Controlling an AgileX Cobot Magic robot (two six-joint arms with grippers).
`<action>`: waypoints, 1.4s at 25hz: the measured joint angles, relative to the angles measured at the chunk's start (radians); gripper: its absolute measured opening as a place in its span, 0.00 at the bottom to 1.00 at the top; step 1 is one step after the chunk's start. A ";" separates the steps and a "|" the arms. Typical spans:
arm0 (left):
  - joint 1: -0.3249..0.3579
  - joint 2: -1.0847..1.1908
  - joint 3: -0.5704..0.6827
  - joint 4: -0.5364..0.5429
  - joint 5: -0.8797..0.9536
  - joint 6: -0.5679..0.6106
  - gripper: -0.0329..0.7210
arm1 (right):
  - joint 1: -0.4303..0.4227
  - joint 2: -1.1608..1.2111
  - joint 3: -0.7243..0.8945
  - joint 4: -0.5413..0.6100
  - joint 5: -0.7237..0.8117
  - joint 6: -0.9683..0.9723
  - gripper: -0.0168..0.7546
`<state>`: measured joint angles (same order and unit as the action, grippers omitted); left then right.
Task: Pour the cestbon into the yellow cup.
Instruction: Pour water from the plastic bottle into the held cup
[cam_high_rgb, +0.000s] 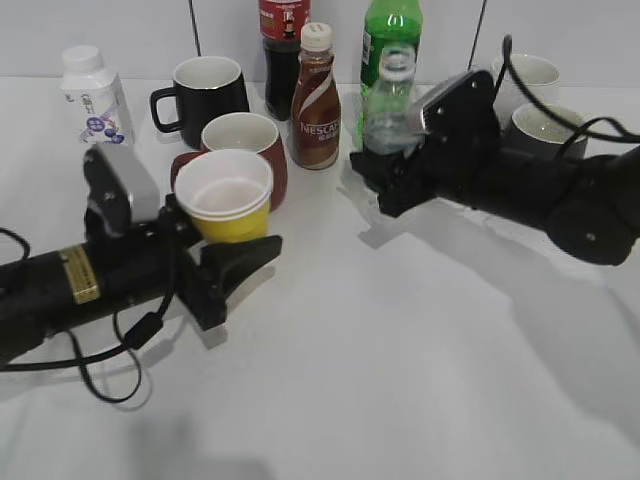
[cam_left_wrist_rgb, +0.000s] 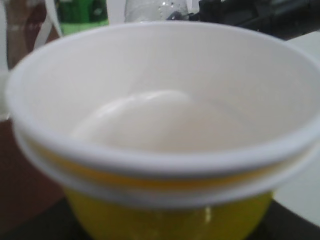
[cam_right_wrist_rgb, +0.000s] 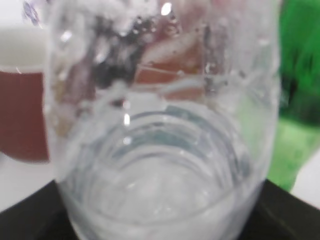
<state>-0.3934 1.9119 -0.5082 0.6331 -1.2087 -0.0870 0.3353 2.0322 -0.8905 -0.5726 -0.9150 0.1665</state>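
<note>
The yellow cup (cam_high_rgb: 226, 205), with a white rim and white inside, sits upright between the fingers of my left gripper (cam_high_rgb: 238, 245), which is shut on it. The cup fills the left wrist view (cam_left_wrist_rgb: 165, 125) and looks empty. The cestbon (cam_high_rgb: 390, 100), a clear capless bottle, stands upright at the back centre. My right gripper (cam_high_rgb: 385, 172) is shut on its lower body. The bottle fills the right wrist view (cam_right_wrist_rgb: 160, 150), blurred. The cup and the bottle are well apart.
A dark red mug (cam_high_rgb: 268, 140) stands right behind the cup and a black mug (cam_high_rgb: 205, 90) farther back. A Nescafe bottle (cam_high_rgb: 316, 100), a cola bottle (cam_high_rgb: 283, 50) and a green soda bottle (cam_high_rgb: 392, 28) crowd the cestbon. A white bottle (cam_high_rgb: 92, 95) stands back left, two pale mugs (cam_high_rgb: 540, 100) back right.
</note>
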 joint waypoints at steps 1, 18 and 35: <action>-0.009 0.000 -0.012 -0.002 0.000 -0.001 0.63 | 0.000 -0.012 0.000 -0.001 0.003 -0.007 0.62; -0.065 0.000 -0.116 0.028 0.098 -0.140 0.63 | 0.000 -0.090 0.000 -0.155 0.085 -0.182 0.62; -0.146 0.000 -0.181 0.032 0.236 -0.157 0.63 | 0.000 -0.126 0.000 -0.195 0.104 -0.386 0.62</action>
<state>-0.5393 1.9119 -0.6891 0.6656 -0.9730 -0.2444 0.3353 1.9062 -0.8905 -0.7672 -0.8114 -0.2199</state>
